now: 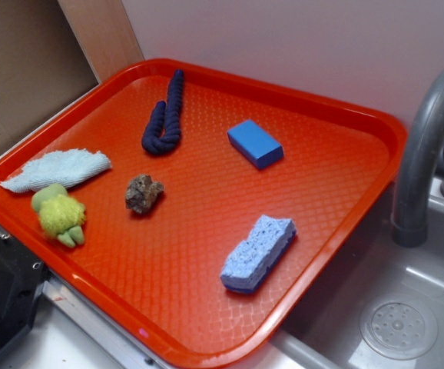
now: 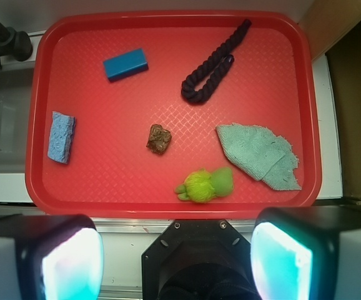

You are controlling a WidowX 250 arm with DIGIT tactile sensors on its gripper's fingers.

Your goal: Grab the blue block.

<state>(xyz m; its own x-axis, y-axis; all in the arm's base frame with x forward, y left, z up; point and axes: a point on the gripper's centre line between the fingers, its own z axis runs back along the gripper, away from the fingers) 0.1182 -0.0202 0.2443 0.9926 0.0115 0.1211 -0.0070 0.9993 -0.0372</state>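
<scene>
Task not yet begun: the hand [image 2: 176, 262] is hovering spread and empty above the tray's [image 2: 168, 209] six-o'clock rim, the blue block [image 2: 125, 64] lying untouched toward eleven o'clock.

One red tray [image 1: 345, 115] carries six loose things, each the only one of its kind. Counted around it in the wrist view, there is one blue block [image 2: 125, 64] at about eleven o'clock, one dark navy rope [image 2: 213, 63] at one o'clock, one pale green cloth [image 2: 259, 155] at four o'clock, one yellow-green fuzzy toy [image 2: 205, 185] at five o'clock, one pale blue sponge [image 2: 62, 137] at nine o'clock, and one brown lumpy rock-like piece [image 2: 158, 138] near the centre. Off the tray there is one grey faucet [image 1: 425, 146] over one sink [image 1: 376, 292] with a single round drain [image 1: 399, 328].
</scene>
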